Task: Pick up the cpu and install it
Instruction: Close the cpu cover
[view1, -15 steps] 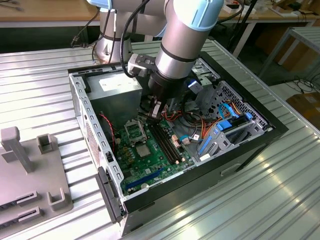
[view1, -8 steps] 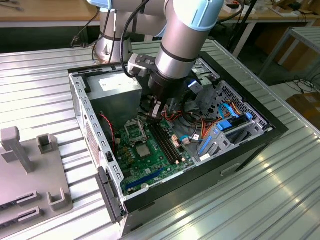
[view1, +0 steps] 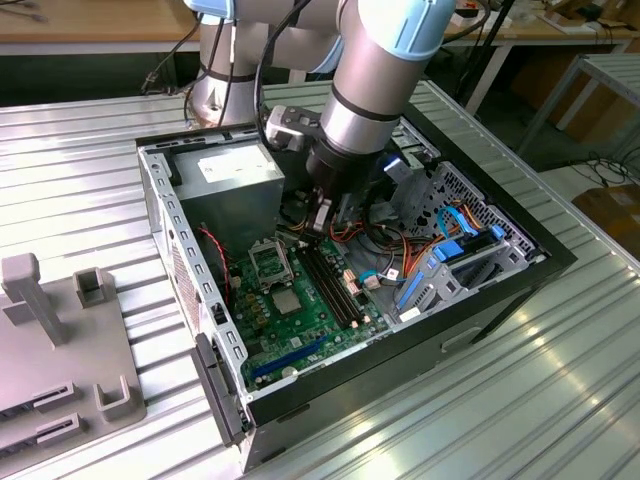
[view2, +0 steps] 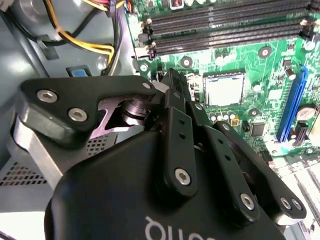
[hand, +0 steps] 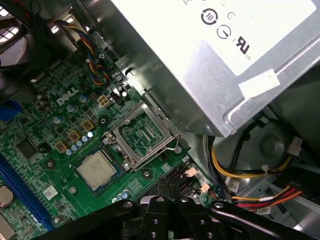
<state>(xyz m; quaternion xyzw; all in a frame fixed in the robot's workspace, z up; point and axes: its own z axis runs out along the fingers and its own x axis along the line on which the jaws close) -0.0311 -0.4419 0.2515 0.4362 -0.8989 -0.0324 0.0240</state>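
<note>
The computer case lies on a ribbed metal tabletop; the hand, fingers pressed together, hovers near the cpu.

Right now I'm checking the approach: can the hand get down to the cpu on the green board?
Probably yes. The cpu lies face-up on the green board with nothing over it, and the hand hangs just beside it inside the open case.

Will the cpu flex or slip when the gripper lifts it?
The cpu looks like a flat, rigid square with a metal face, so it probably won't flex. That smooth face may be slippery. It lies flat on the green board, leaving thin edges to grab. The gripper hovers nearby.
</note>
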